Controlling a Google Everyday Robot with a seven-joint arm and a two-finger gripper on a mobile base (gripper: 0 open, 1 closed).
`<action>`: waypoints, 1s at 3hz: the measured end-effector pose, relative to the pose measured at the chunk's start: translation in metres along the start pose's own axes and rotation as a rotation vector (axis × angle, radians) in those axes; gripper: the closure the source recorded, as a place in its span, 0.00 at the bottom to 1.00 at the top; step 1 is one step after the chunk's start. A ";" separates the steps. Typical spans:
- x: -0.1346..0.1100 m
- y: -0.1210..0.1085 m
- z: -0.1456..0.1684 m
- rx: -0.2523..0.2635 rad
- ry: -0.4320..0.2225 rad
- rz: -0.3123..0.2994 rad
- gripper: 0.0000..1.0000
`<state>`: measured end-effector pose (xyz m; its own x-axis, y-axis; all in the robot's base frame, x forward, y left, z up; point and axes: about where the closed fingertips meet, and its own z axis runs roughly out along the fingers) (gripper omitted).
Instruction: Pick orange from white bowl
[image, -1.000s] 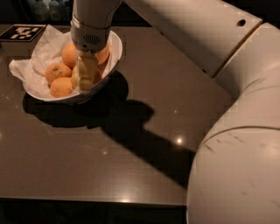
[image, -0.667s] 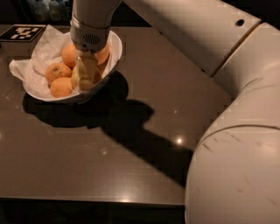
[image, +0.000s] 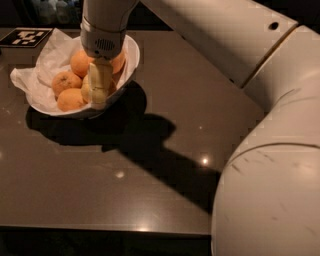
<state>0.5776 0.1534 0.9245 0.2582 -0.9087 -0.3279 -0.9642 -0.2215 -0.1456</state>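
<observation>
Bowl: one wide, glossy white bowl lined with crumpled white paper. It stands on the far left part of the bench.
Fruit: five show in the bowl. Four are deep-orange round fruits, three on the left side and one on the far right, partly hidden behind the arm. The fifth is the paler, yellower round orange.
Orange's place: it lies in the near middle of the white bowl, right beside the nearest deep-orange fruit on its left.
Gripper: one two-finger gripper at the end of the smooth white arm, pointing down into the bowl at a tilt.
Jaws: they are down at the pale orange, which shows just to their left. Their pale colour blends with the fruit, so it cannot be told whether they are open or gripping.
Marker: one black-and-white square printed tag lies flat at the far left, just beyond the bowl.
Bench: a dark brown, glossy flat top with a few small bright glints. A broad shadow runs from under the bowl toward the near right.
Robot body: a large rounded white shell fills the near right.
Room: beyond the bench's far edge it is too dark to make out.
</observation>
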 end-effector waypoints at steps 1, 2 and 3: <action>0.000 0.000 0.000 0.000 0.000 0.000 0.00; 0.000 0.001 0.000 0.014 -0.013 0.009 0.00; 0.013 0.005 -0.022 0.124 0.007 0.102 0.00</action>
<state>0.5744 0.1330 0.9402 0.1585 -0.9270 -0.3400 -0.9706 -0.0831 -0.2261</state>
